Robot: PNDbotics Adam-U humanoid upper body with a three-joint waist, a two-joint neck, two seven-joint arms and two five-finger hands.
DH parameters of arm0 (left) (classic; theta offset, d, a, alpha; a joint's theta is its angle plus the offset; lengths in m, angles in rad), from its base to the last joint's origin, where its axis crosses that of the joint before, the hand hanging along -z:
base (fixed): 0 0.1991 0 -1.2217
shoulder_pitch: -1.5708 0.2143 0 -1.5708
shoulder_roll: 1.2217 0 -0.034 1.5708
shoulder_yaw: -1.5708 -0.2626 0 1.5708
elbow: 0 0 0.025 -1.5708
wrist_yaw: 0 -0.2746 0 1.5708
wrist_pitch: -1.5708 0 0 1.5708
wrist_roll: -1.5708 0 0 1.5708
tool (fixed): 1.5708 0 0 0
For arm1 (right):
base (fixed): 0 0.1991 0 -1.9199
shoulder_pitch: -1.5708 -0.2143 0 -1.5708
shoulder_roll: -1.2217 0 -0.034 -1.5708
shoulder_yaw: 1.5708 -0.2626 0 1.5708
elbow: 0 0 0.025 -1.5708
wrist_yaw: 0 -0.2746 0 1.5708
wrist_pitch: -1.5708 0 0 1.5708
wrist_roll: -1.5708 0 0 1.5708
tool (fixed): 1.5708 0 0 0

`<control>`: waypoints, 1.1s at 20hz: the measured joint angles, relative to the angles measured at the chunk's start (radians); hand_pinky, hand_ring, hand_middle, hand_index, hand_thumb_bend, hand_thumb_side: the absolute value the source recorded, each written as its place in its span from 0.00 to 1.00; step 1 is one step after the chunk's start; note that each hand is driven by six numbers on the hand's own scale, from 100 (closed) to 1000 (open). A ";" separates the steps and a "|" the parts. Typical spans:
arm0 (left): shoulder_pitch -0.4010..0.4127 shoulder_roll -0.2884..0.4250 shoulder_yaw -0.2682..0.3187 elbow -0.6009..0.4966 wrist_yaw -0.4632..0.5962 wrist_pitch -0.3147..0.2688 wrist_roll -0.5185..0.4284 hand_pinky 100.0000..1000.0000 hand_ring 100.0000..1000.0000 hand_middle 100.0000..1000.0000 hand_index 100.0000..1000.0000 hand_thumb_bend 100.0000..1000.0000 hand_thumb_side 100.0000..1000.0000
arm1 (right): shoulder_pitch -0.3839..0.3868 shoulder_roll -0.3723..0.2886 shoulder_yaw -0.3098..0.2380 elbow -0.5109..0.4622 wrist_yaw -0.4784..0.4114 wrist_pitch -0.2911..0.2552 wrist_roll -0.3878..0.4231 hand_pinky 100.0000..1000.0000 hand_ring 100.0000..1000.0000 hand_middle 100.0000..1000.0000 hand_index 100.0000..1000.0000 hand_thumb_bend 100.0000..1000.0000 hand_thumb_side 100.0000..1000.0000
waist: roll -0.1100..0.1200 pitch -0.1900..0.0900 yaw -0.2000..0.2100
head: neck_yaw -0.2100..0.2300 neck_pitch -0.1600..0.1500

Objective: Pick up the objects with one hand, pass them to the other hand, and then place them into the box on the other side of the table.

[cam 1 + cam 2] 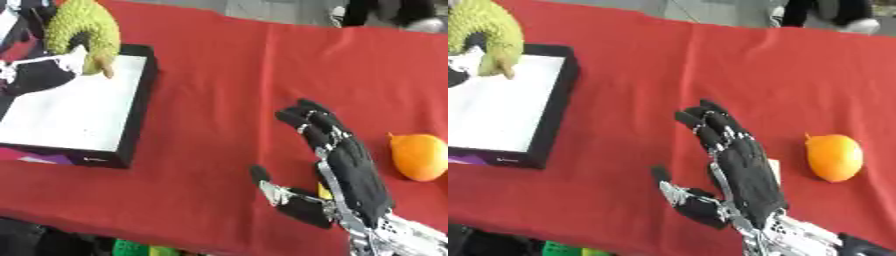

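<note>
Red tablecloth [227,75] — right robot hand [741,167] open, fingers up.

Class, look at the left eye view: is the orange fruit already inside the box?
No: the orange fruit lies on the red cloth, apart from the box.

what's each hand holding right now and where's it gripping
The left hand holds the bumpy yellow-green fruit from its left side over the black box. The right hand is open, holding nothing.
</note>
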 measured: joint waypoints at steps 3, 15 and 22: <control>0.001 0.000 0.002 0.037 -0.027 0.013 -0.017 0.41 0.40 0.40 0.48 0.00 0.14 | 0.002 0.000 0.000 0.000 0.001 0.000 0.000 0.48 0.88 0.74 0.81 0.34 0.26 | -0.002 0.000 -0.002 | 0.009 -0.005; -0.041 -0.060 -0.006 0.239 -0.195 -0.001 -0.149 0.62 0.55 0.55 0.69 0.00 0.17 | 0.018 -0.001 0.001 0.000 0.008 -0.001 -0.001 0.48 0.88 0.74 0.81 0.36 0.24 | -0.008 0.000 -0.011 | 0.022 -0.009; -0.052 -0.080 -0.008 0.310 -0.291 0.023 -0.272 0.75 0.71 0.72 0.86 0.15 0.21 | 0.019 -0.001 0.001 0.000 0.008 -0.003 -0.003 0.48 0.88 0.74 0.81 0.36 0.24 | -0.008 0.000 -0.011 | 0.022 -0.009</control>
